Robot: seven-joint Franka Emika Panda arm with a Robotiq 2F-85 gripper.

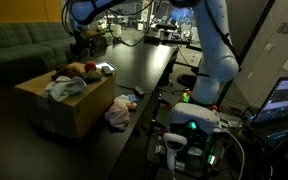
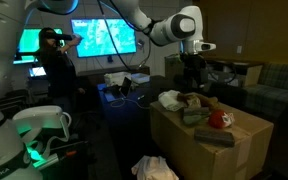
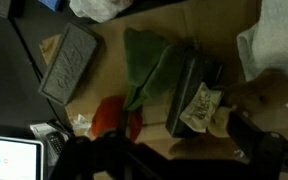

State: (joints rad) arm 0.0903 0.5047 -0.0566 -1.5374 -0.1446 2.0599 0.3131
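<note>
Nearest the wrist camera, the gripper shows as two dark, blurred fingers standing wide apart with nothing between them: open, holding nothing. Beneath it lie a green cloth, a red item and a dark block, close together on the brown cardboard.

Support: a closed cardboard box carries all three on top, plus a grey block off to one side and a white cloth at the opposite edge. In both exterior views the gripper hangs above the box, clear of the things on it.

The wrist view shows a pale label beside the dark block; its print is too blurred to read. Only an exterior view shows a person in a headset before a lit wall screen. A loose cloth lies just beside the box.
</note>
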